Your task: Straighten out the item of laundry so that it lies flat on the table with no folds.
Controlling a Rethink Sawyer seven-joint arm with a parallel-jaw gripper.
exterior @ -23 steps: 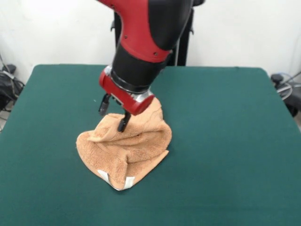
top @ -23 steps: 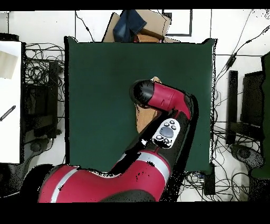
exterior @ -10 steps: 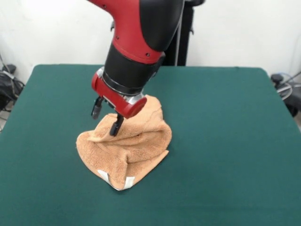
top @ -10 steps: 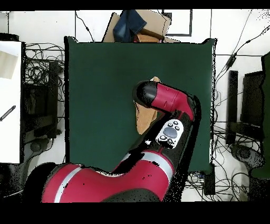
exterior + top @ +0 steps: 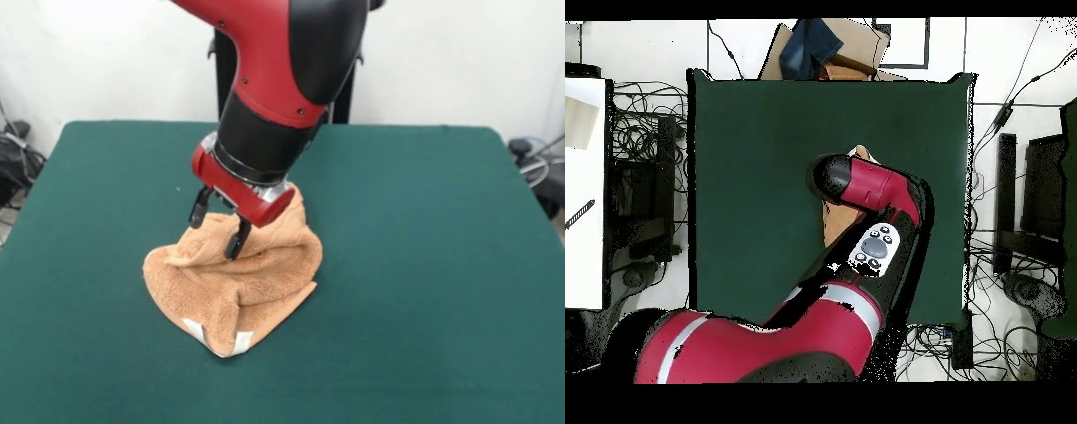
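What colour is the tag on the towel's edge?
White, on the orange-tan towel; tag shows best in the front view.

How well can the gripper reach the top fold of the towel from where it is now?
Probably well: the open gripper hangs right at the crumpled towel, the fingertips still a little above its upper fold, and nothing on the table stands between them.

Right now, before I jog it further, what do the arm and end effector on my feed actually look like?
The arm is glossy red with rounded black joint sections. Its wrist is a black cylinder ending in a red collar with a silver ring. The end effector has two slim black fingers. In the overhead view, a light grey oval panel with dark buttons sits on the arm, and a white stripe crosses the link below it.
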